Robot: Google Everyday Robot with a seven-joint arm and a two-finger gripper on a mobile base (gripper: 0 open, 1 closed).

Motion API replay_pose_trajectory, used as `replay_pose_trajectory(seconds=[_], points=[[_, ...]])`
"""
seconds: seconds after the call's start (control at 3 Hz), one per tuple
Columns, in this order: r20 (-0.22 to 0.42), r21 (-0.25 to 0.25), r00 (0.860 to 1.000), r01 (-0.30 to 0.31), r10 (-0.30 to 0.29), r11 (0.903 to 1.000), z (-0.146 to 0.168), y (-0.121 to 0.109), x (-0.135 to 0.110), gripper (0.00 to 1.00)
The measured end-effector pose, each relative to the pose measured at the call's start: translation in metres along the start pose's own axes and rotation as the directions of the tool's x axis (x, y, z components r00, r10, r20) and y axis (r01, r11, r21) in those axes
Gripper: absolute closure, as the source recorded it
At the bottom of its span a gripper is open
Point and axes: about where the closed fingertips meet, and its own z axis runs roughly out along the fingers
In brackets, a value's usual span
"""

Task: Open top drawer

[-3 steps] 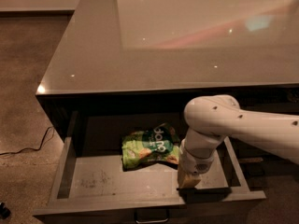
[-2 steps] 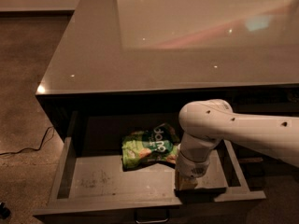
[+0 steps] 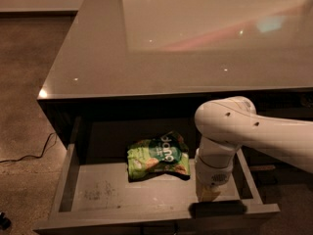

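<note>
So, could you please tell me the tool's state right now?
State of the tool cannot be told; it sits inside the open top drawer, near its front.

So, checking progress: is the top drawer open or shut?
Open: the top drawer is pulled out, its floor and a green bag exposed; the gripper sits at its front wall.

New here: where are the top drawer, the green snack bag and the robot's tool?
top drawer (image 3: 112, 186), camera view, on its bare grey floor.
green snack bag (image 3: 157, 155), camera view, on its printed front.
tool (image 3: 207, 195), camera view, on its tip, inside the drawer's front right.
</note>
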Motion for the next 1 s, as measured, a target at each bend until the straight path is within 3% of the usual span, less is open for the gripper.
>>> replay_pose_trajectory(seconds=[0.67,1.0], points=[[-0.052,0.0,0.998,-0.019,0.019,0.9998,-0.024,0.017,0.012,1.0],[-0.04,-0.027,0.999,-0.012,0.011,0.9996,-0.019,0.023,0.01,1.0]])
